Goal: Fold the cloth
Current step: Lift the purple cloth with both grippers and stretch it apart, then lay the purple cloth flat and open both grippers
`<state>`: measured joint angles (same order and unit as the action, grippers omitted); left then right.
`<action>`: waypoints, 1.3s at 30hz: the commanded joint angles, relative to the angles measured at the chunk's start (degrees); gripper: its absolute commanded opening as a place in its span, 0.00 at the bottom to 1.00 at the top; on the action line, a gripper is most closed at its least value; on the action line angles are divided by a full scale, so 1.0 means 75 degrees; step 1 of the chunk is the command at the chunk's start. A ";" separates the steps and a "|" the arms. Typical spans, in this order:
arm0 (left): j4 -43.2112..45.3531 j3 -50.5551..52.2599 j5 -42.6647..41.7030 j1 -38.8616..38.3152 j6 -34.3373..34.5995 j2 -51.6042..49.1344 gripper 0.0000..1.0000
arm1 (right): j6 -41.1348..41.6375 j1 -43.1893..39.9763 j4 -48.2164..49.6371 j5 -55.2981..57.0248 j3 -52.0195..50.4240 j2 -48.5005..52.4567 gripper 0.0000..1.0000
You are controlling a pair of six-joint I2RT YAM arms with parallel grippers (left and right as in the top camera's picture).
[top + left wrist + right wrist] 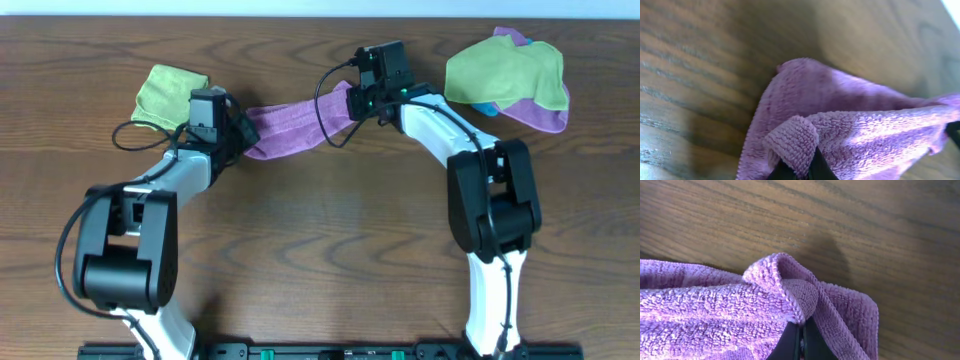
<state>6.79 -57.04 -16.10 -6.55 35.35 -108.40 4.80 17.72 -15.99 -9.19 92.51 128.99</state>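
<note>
Only the overhead view shows the whole purple cloth [290, 127] stretched over the counter [330, 230]. The wrist views show the left fingers [819, 167] and right fingers [790, 345] each pinching a corner, largely cut off.

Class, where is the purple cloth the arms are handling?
In the overhead view, the purple cloth is stretched at upper centre between the left gripper and right gripper, both pinching it, with a green cloth to its left.
</note>
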 commanded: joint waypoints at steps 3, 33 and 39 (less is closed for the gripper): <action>0.0020 -0.0064 0.0831 0.0134 -0.0428 -0.0239 0.06 | -0.0254 -0.0160 0.0227 0.0892 0.0009 0.0353 0.01; -0.4485 -0.0796 -0.0274 0.0134 -0.1547 0.2704 0.06 | -0.0017 -0.0175 -0.5744 0.0425 0.0166 -0.2725 0.03; -0.6237 -0.0793 -0.0463 0.0125 -0.1734 0.2876 0.06 | -0.0017 -0.0175 -0.7090 0.0414 0.0076 -0.2754 0.09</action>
<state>-37.17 -62.96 -24.58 -7.14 24.58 -86.78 4.08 17.91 -67.68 -13.37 93.67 108.27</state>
